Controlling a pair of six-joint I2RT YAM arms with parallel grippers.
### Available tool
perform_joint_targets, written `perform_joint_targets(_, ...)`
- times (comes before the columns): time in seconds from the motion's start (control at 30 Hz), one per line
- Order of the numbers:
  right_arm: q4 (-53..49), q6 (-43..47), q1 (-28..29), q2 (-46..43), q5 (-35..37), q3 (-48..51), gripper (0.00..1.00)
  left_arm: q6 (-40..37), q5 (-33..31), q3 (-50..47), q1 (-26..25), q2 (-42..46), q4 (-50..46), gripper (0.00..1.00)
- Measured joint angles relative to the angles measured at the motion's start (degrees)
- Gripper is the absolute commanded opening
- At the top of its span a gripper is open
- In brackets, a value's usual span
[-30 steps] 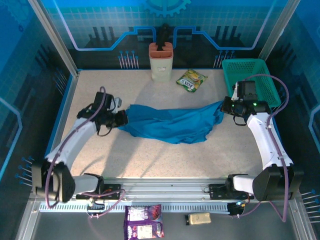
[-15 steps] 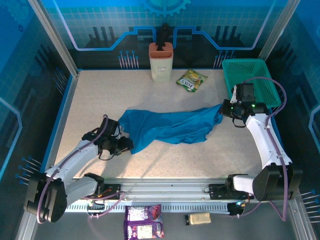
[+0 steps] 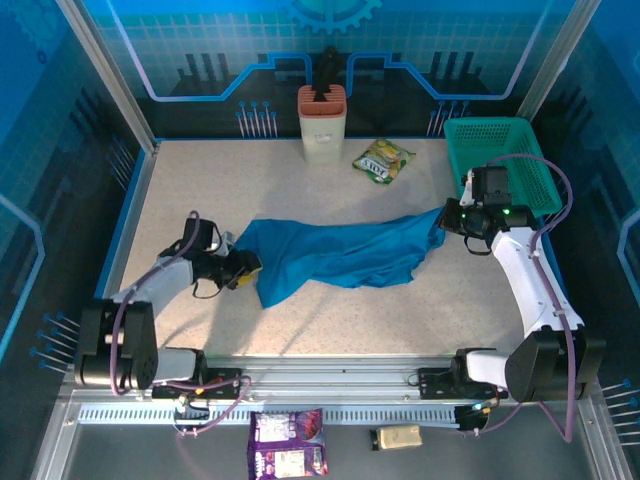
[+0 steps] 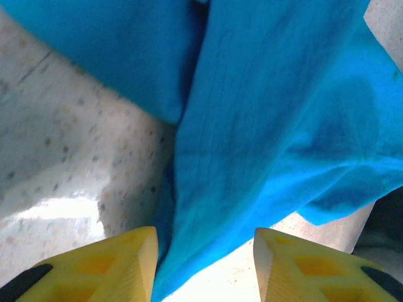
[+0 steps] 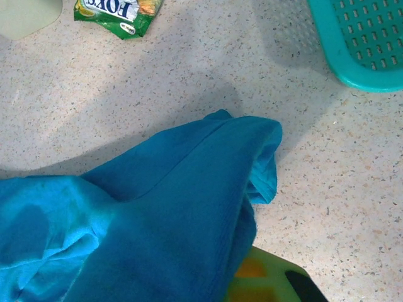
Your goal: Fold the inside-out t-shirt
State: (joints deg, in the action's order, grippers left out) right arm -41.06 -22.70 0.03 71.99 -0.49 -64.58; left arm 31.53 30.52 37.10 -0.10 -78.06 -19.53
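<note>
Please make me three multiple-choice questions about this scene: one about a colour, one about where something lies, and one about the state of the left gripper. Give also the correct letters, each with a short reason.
1. The t-shirt is:
A. red
B. blue
C. white

2. The snack packet lies:
A. on the table, between the beige container and the teal basket
B. inside the basket
C. on the t-shirt

3. The left gripper is:
A. shut on the packet
B. shut and empty
C. open, with cloth lying between its fingers

Answers:
1 B, the cloth is blue in every view.
2 A, the top view shows the packet on bare table between the two.
3 C, the left wrist view shows the yellow fingers apart.
</note>
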Motion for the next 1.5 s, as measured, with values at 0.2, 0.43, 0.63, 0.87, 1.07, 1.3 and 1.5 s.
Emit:
perform_joint_targets(0.2, 0.0, 0.0, 0.1, -0.2, 0.0, 0.0, 0.00, -0.6, 2.5, 2.6, 0.0, -7.3, 4.0, 0.49)
perform_joint_targets(0.43, -0.6, 0.0, 0.4, -0.7, 0.3, 0.0, 0.00, -0.6, 3.6, 3.7, 0.0, -11.5, 5.2, 0.41)
perform_joint_targets(0.63, -1.1, -0.4, 1.1, -0.8, 0.5, -0.2, 0.00, 0.0, 6.7, 4.0, -0.5, -12.3, 7.9, 0.35)
perform_joint_targets(0.87, -1.4, -0.5, 2.2, -0.8, 0.5, -1.4, 0.00, -0.2, 6.8, 7.2, -1.6, -8.7, 6.0, 0.38)
perform_joint_targets(1.07, -1.4, -0.7, 2.3, -0.8, 0.9, -1.5, 0.00, -1.7, 5.9, 10.5, -3.5, -9.6, 4.1, 0.38)
perform_joint_targets(1.3, -1.6, -0.7, 2.3, -0.8, 1.7, -1.5, 0.00, -4.9, -3.8, 11.6, -7.0, -11.5, -1.6, 0.46)
perform_joint_targets(1.5, -1.6, -0.7, 2.6, -0.9, 1.9, -1.5, 0.00, -5.8, -11.7, 11.6, -7.6, -10.2, -5.3, 0.46)
